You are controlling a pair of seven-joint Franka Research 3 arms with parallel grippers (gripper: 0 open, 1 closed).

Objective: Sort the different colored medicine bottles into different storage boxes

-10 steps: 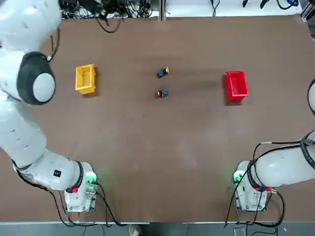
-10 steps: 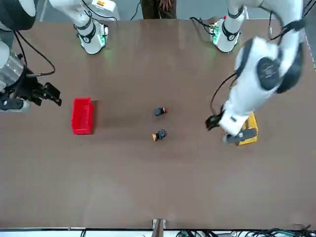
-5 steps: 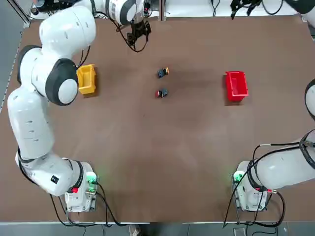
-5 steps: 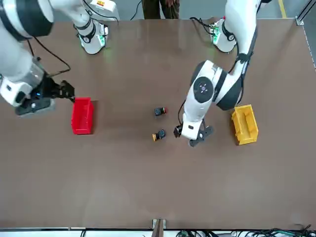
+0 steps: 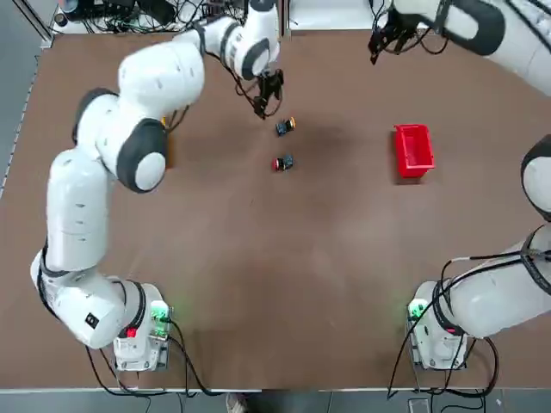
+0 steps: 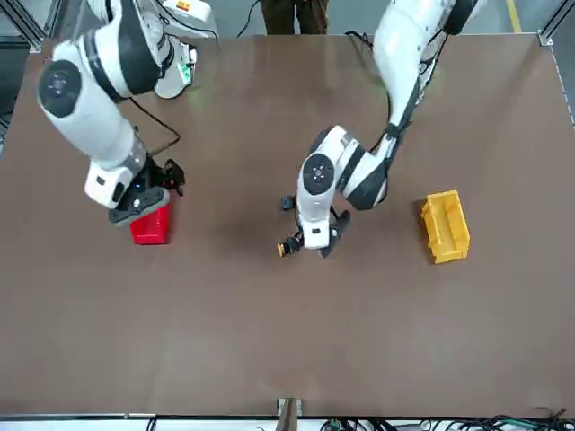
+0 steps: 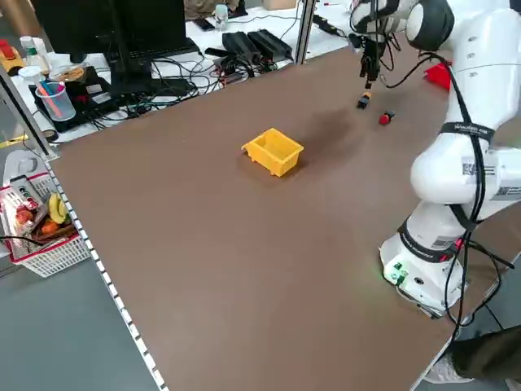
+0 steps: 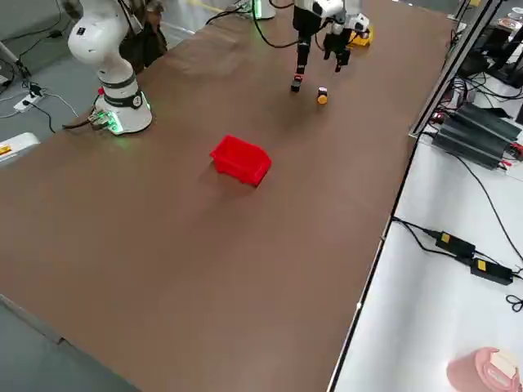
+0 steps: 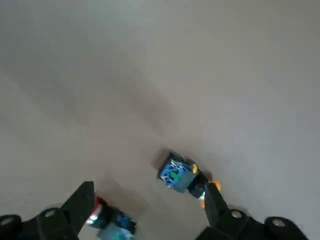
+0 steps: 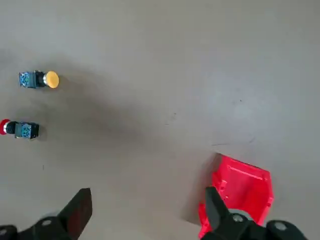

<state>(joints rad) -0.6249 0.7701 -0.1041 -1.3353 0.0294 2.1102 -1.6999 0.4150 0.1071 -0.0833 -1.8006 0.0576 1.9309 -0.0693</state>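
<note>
Two tiny dark bottles lie mid-table: the orange-capped bottle [image 5: 285, 126] [image 9: 180, 175] and the red-capped bottle [image 5: 282, 163] [image 9: 107, 218]. My left gripper [image 5: 265, 105] [image 9: 147, 205] hovers open just beside and above the orange-capped one [image 6: 287, 247], holding nothing. The red bin [image 5: 412, 151] [image 10: 242, 187] sits on the robot's right, the yellow bin [image 6: 445, 226] [image 7: 274, 151] on its left, mostly hidden under the left arm in the top view. My right gripper [image 5: 380, 45] [image 10: 147, 210] hangs open and empty, high up near the red bin [image 6: 148, 226].
Cables, power bricks and a monitor crowd the bench [image 7: 244, 49] beyond the table's far edge. A red-rimmed basket [image 7: 41, 236] stands off the table on the robot's left. Both arm bases [image 5: 138, 331] [image 5: 439, 331] sit at the near edge.
The left arm has swung from near the yellow bin toward the two bottles. The right arm has swept in from the table's outer edge to a spot over the red bin.
</note>
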